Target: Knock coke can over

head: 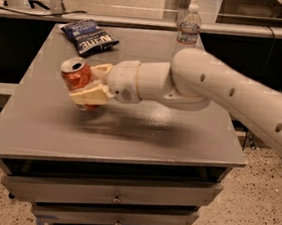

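We record the gripper (83,83) at the nine o'clock side of the table (128,133), its two fingers clamped on the coke can (76,76), which sits tilted between them, with the chip bag (88,36) at the can's twelve o'clock and the water bottle (188,26) at two o'clock.

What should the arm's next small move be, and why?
Probably roll the wrist to tip the small orange-red aluminium coke can sideways: the gripper clasps it, and it is nearly upright at the grey metal table's left side.
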Available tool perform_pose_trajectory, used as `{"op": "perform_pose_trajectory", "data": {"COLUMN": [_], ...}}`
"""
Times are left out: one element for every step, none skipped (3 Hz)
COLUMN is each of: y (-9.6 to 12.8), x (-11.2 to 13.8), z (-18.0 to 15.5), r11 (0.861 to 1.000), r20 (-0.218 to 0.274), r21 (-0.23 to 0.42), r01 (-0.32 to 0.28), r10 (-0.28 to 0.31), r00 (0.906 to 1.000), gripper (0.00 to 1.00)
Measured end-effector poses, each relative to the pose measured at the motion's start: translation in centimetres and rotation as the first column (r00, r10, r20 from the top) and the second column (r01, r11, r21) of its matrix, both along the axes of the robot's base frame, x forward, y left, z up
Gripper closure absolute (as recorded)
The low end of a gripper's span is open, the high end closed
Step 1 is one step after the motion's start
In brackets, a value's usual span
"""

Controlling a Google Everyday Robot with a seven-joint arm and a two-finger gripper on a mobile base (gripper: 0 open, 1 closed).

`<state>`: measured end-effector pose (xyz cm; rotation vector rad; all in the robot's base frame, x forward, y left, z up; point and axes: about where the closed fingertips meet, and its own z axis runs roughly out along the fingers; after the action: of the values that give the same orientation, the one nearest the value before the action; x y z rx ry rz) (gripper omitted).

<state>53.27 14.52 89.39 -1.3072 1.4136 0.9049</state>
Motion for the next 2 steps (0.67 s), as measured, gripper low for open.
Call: {"op": "perform_pose_trajectory", "data": {"y": [-3.1,-6.2], "x": [0.9,2.2], "z": [2.8,3.7], "r11": [0.987,0.935], "r20": [0.03,0.032], "r21": [-0.157,-0.351], "r01": [-0.03,-0.05], "r10": [0.035,0.065], "r00": [0.9989,0.9974], "gripper": [1.0,1.0]}}
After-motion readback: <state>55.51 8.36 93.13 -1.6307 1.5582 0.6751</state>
